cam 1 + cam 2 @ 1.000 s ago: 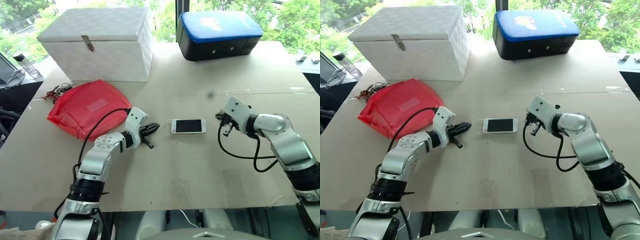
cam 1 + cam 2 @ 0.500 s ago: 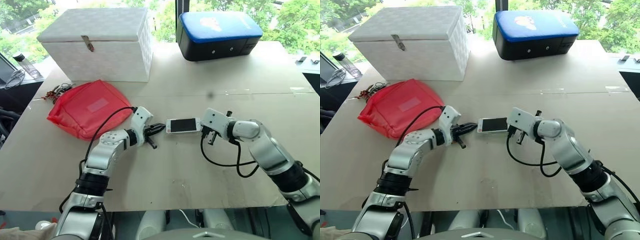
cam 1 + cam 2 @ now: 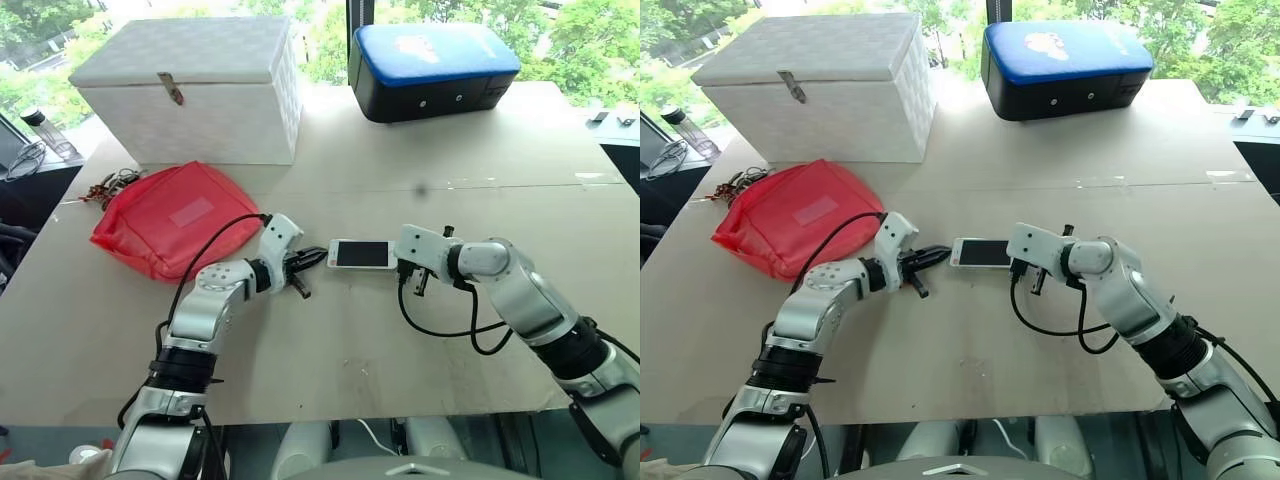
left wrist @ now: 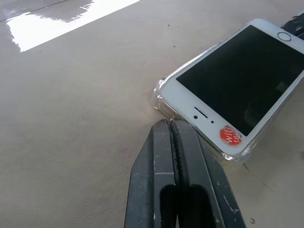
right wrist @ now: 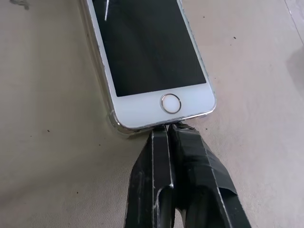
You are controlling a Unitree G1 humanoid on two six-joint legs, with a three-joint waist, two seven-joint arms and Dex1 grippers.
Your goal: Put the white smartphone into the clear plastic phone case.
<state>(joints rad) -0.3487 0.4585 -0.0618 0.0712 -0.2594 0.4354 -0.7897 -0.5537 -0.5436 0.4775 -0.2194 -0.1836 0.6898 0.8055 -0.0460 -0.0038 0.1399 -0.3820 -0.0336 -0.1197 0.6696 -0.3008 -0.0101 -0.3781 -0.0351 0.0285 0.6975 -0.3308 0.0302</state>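
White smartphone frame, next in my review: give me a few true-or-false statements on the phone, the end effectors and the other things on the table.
1. The white smartphone with the dark screen lies screen up inside the clear plastic phone case. True.
2. The left end effector is open wide. False: its black fingers are pressed together, tips at the phone's earpiece end.
3. The right end effector is shut, with its tips at the home-button end. True.
4. The red fabric pouch lies on top of the phone. False: it lies apart from the phone, on the robot's left.
5. The white latched box stands open. False: its lid is down.
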